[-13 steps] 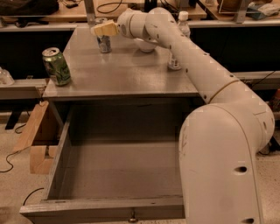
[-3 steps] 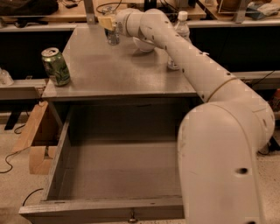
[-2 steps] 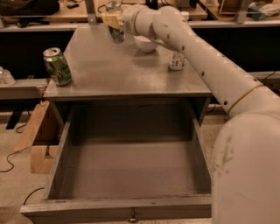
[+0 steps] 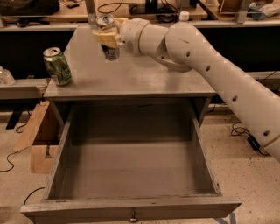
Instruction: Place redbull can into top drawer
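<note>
The redbull can (image 4: pixel 109 49) is a slim silver can with a silver top, held upright above the grey cabinet top (image 4: pixel 131 74), toward its back left. My gripper (image 4: pixel 106 36) is shut on the redbull can, its tan fingers (image 4: pixel 105 38) wrapped around the can's upper part. The white arm reaches in from the right. The top drawer (image 4: pixel 131 175) stands pulled wide open below the cabinet top, its flat grey bottom bare, a small knob (image 4: pixel 132 215) on its front. The can is behind and above the drawer.
A wider green can (image 4: pixel 57 66) stands at the cabinet top's left front edge. Wooden pieces (image 4: pixel 37 140) lean against the cabinet's left side on the floor. A long bench with clutter (image 4: pixel 144 8) runs behind. Cables lie on the floor at left and right.
The gripper has lifted the redbull can off the cabinet top and carried it toward the front. The arm has swung out of the lower right, uncovering the drawer's right side.
</note>
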Available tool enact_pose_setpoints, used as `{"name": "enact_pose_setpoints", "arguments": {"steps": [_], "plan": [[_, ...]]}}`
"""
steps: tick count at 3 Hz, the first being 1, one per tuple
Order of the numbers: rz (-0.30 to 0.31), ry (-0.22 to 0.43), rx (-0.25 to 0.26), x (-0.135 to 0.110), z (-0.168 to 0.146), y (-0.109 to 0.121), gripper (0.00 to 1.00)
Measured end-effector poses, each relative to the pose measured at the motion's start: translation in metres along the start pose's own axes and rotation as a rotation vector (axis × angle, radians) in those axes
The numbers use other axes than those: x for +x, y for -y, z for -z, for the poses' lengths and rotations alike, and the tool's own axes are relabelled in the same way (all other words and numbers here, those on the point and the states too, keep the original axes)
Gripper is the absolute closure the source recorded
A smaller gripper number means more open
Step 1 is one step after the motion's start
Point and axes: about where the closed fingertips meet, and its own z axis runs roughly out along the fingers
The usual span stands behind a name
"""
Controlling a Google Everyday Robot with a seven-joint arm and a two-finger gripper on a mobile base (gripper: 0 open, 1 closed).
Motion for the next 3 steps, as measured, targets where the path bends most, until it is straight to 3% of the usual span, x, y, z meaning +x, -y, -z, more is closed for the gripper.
{"name": "enact_pose_setpoints", "arguments": {"steps": [2,3], "plan": [[-0.01,0.085,-0.18,-0.024,0.033,-0.078,1.0],[-0.005,0.095,-0.225,-0.028,0.035,-0.092,1.0]]}}
